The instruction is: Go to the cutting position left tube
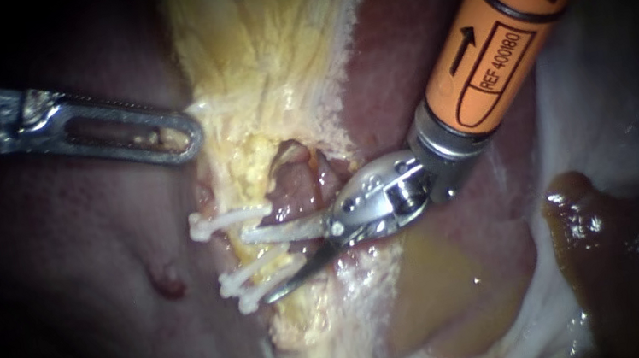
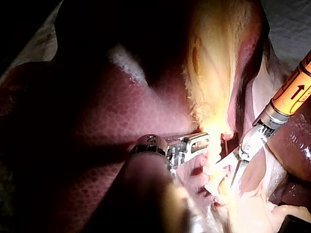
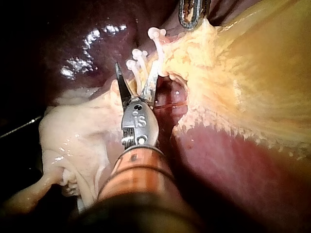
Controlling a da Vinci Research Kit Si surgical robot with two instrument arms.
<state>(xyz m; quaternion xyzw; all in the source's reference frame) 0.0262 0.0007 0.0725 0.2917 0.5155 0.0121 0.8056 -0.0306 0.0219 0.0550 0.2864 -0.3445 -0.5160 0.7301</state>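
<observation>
Left instrument point(image 1: 189, 133) lay over the liver point(image 1: 68, 282), jaws closed on the edge of the yellow tissue point(image 1: 263, 50). Just below, the clipped tube point(image 1: 269, 252) sat at that tissue's lower edge, mostly hidden under three white clips point(image 1: 227, 219). Right instrument point(image 1: 263, 265) reached in from upper right, blades spread apart among the clips, gripping nothing. Couldn't tell whether the tube was between the blades.

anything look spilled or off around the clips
Yes: the tissue to the lower right of the clips looks stained yellow-brown in the endoscope view. It is mostly matt and nothing looks spilled. The clips also fan out unevenly rather than lying parallel.
</observation>
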